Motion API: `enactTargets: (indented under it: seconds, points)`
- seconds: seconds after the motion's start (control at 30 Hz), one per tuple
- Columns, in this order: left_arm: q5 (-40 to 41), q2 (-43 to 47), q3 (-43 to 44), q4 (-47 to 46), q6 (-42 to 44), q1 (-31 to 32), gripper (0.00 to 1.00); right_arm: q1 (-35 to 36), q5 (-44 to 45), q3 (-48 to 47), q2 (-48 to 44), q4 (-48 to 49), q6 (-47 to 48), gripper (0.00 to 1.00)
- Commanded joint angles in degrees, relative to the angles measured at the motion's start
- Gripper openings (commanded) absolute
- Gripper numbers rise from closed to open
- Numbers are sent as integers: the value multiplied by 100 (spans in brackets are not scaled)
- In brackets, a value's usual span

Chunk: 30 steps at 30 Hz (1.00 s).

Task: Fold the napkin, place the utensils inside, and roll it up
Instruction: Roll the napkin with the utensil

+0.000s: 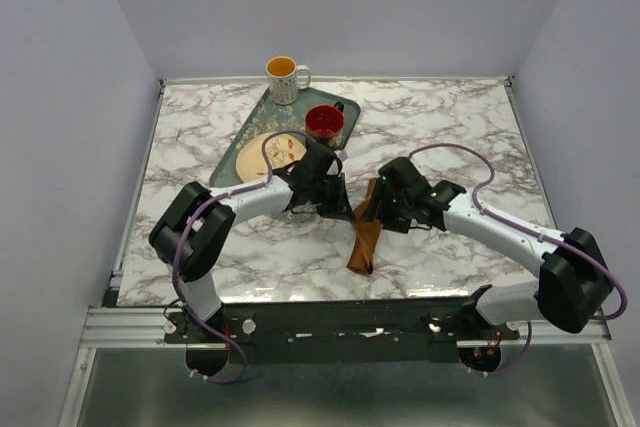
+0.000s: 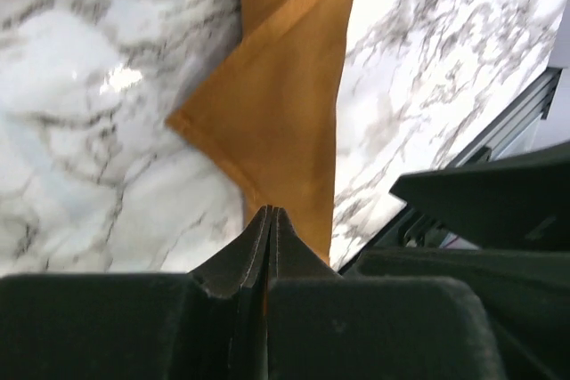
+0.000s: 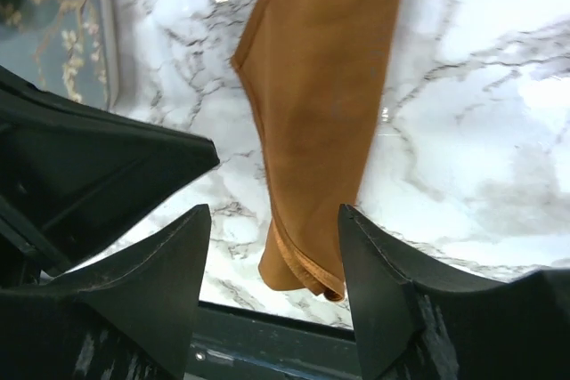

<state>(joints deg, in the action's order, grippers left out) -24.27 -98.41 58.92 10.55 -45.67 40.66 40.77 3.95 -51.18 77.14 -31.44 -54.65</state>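
The rust-brown napkin [image 1: 362, 245] lies in a narrow bunched strip over the middle of the marble table, its lower end lying near the front edge. My left gripper [image 1: 340, 207] is shut on nothing, and in the left wrist view the cloth [image 2: 276, 104] lies beneath and beyond the pressed jaws [image 2: 270, 213]. My right gripper [image 1: 373, 215] is close beside it, open. In the right wrist view the napkin [image 3: 321, 113] lies below and beyond its spread fingers [image 3: 272, 220] without touching them. The utensils are out of view.
A dark green patterned tray [image 1: 243, 135] at the back left holds a cream plate [image 1: 262, 155] and a red cup [image 1: 324, 123]. A white mug [image 1: 284, 78] stands on the tray's back corner. The table's front edge [image 1: 300, 303] lies just below the napkin.
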Motion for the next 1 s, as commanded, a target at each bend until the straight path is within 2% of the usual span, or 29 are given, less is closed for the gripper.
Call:
enactTargets:
  seconds: [0.0, 0.13, 0.43, 0.73, 0.97]
  points:
    - [264, -494, 585, 175, 172, -23, 7, -174, 555, 81, 11, -363, -186, 65]
    - [554, -811, 946, 518, 410, -50, 6, -315, 415, 283, -112, -47, 94, 62]
    - [862, -1171, 1025, 545, 436, -50, 6, -535, -77, 468, 143, 549, 508, 62]
    - [810, -1453, 1113, 448, 340, 29, 6, -562, -359, 433, 564, 911, 614, 70]
    - [784, -1435, 1008, 422, 304, 91, 5, -571, -711, 477, 741, 1132, 535, 71]
